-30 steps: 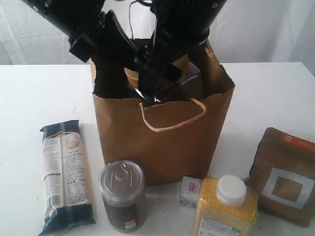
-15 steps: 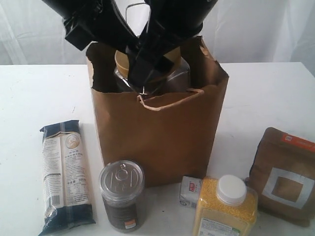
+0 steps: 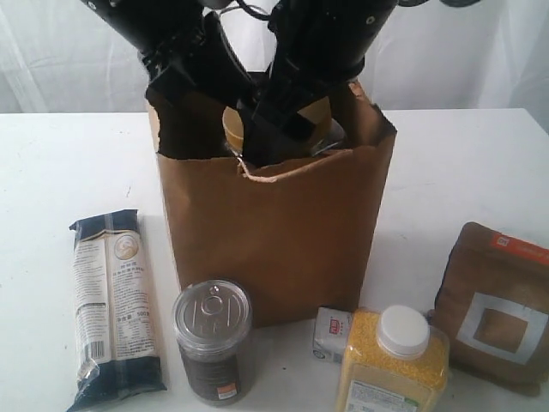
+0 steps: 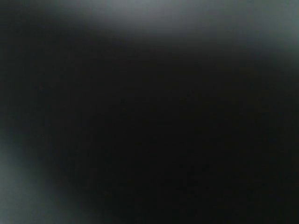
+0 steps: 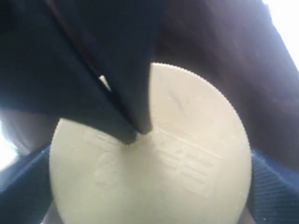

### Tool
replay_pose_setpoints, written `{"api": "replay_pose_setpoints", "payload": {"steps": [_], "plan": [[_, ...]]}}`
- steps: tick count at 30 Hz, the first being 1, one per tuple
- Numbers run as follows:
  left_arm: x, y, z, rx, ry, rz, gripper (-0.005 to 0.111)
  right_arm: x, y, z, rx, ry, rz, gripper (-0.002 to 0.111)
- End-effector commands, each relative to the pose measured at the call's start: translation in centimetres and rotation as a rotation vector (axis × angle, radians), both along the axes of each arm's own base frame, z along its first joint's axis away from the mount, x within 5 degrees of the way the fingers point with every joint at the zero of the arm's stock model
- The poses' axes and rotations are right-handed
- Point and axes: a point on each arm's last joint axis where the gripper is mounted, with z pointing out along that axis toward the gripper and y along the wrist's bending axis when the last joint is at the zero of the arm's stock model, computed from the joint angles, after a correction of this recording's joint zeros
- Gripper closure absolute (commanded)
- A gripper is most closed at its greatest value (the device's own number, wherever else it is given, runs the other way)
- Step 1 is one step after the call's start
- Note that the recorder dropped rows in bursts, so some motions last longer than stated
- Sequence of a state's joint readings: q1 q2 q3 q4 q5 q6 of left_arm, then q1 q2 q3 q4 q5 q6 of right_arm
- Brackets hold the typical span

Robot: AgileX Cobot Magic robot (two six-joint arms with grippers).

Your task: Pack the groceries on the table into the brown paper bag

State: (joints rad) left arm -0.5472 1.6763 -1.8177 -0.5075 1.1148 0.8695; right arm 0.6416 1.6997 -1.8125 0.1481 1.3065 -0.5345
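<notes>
Your right gripper (image 3: pixel 276 129), upper centre of the frame, was clamped wide on the gold-lidded clear jar (image 3: pixel 233 126), which hung in the mouth of the tall kraft-brown paper bag (image 3: pixel 274 232). You needed to lower it straight and let go only once it stood on the bottom.

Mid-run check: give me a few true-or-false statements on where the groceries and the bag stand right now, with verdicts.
1. The silver can stands upright in front of the brown paper bag. True.
2. The noodle packet is inside the bag. False: it lies on the table, left of the bag.
3. The gold-lidded jar sits at the bag's mouth between the right fingers. True.
4. The white-capped bottle lies on its side. False: it stands upright, cap up.
</notes>
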Motion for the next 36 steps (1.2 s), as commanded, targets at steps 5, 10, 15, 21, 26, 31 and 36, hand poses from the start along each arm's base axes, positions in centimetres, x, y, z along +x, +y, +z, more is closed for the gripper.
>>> {"api": "replay_pose_setpoints", "payload": {"steps": [5, 10, 15, 21, 26, 31, 36], "plan": [[-2.8, 0.8, 3.0, 0.042, -0.035, -0.040, 0.107, -1.7, 1.6, 2.7, 0.212, -0.025, 0.067, 0.018], [-0.7, -2.1, -4.1, 0.129, 0.169, -0.106, 0.107, -1.8, 1.6, 2.6, 0.214, -0.022, 0.073, 0.018], [-3.7, 0.2, 4.5, -0.011, -0.073, -0.084, 0.107, -1.8, 1.6, 2.6, 0.214, -0.022, 0.073, 0.018], [-5.1, 2.6, 6.5, 0.040, -0.171, 0.015, 0.107, -1.6, 0.9, 2.8, 0.183, -0.031, -0.048, 0.018], [-5.1, 2.6, 6.6, 0.037, -0.164, 0.021, 0.107, -0.9, 0.4, 1.5, 0.146, 0.017, -0.232, 0.018], [-5.1, 2.6, 6.6, 0.036, -0.162, 0.021, 0.107, -0.2, 0.2, 0.2, 0.137, 0.076, -0.370, 0.018], [-5.2, 2.6, 6.6, 0.032, -0.156, 0.030, 0.107, -0.5, 0.9, -0.4, 0.105, 0.068, -0.342, 0.018]]}}
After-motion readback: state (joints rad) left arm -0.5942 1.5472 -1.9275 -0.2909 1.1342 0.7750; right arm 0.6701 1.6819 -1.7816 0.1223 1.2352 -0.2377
